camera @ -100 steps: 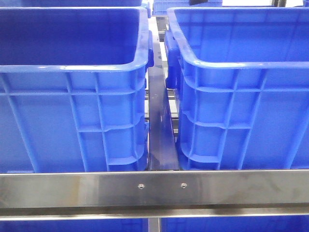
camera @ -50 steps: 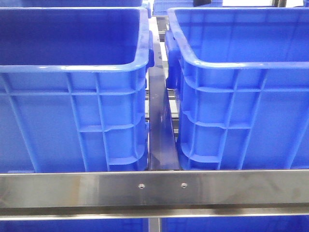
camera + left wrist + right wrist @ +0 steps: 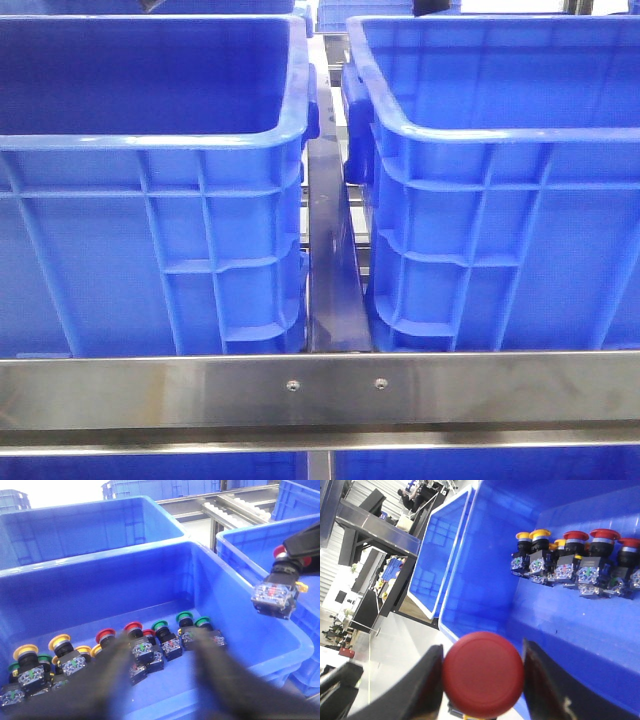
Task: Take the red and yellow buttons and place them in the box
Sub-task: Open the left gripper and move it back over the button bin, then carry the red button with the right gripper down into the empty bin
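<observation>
Several red (image 3: 105,635), yellow (image 3: 59,643) and green push-buttons lie in a row on the floor of a blue crate (image 3: 100,580). My left gripper (image 3: 162,641) hangs open above them, its blurred fingers (image 3: 116,655) holding nothing. The right gripper (image 3: 483,672) is shut on a red button (image 3: 483,676), whose cap fills the gap between the fingers. In the left wrist view that held button (image 3: 274,594) hangs near the rim between this crate and the neighbouring blue box (image 3: 250,545). In the front view the crate walls hide all the buttons.
Two tall blue crates (image 3: 150,200) (image 3: 500,200) stand side by side behind a steel rail (image 3: 320,390), a narrow gap between them. More blue crates and a roller conveyor (image 3: 235,505) lie beyond. The right wrist view shows grey floor (image 3: 395,645) beside the crate.
The crates have not moved in the front view. A small dark shape at the top edge has drifted slightly to the right.
</observation>
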You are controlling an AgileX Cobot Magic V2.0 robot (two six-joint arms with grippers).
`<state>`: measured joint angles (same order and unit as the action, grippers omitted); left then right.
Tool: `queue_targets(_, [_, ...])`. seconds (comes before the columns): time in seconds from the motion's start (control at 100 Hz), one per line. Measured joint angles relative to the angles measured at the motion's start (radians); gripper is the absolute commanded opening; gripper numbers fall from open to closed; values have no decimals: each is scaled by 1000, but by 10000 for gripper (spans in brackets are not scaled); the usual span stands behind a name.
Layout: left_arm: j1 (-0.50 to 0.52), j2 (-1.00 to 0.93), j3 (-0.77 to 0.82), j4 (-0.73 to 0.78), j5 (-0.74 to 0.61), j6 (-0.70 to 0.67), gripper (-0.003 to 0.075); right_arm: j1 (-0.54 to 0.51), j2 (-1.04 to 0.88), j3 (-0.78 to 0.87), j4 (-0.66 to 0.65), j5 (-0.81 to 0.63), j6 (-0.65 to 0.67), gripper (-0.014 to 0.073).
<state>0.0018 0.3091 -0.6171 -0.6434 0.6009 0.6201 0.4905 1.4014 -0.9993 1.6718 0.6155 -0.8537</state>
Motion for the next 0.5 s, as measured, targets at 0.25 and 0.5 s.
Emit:
queue_targets(0.25, [0,0,4,0,-2,0,-19,-30,0,0,2,-26,0,113])
queue_targets(0.5, [0,0,4,0,-3,-2,-19,-263,-26,0,4,-6,0,113])
